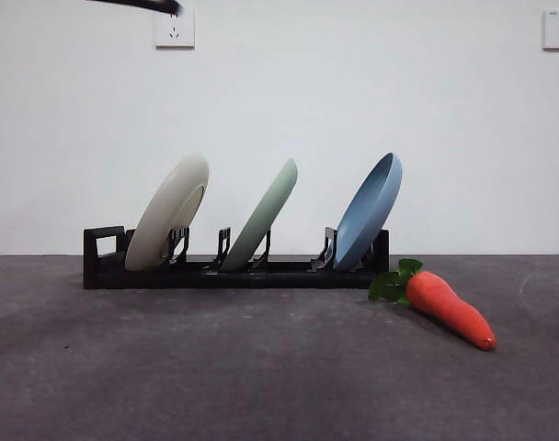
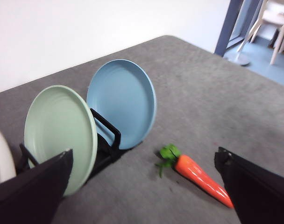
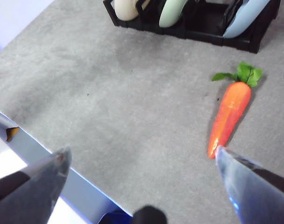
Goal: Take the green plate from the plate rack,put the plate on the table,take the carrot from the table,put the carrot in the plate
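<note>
The green plate [image 1: 261, 216] stands tilted in the middle slot of the black plate rack [image 1: 233, 273] on the dark grey table [image 1: 215, 367]. The carrot [image 1: 450, 308] lies on the table right of the rack, leaves toward it. My left gripper [image 2: 142, 186] is open and empty, hovering above the table with the green plate [image 2: 58, 130] and the carrot [image 2: 200, 175] ahead of it. My right gripper [image 3: 142, 168] is open and empty, high over the table's near side, with the carrot [image 3: 230, 112] in front of it.
A cream-white plate [image 1: 169, 213] and a blue plate [image 1: 370, 211] stand in the rack's outer slots. A black arm tip [image 1: 137, 5] shows at the front view's top left. The table's edge [image 3: 34, 144] lies close below my right gripper.
</note>
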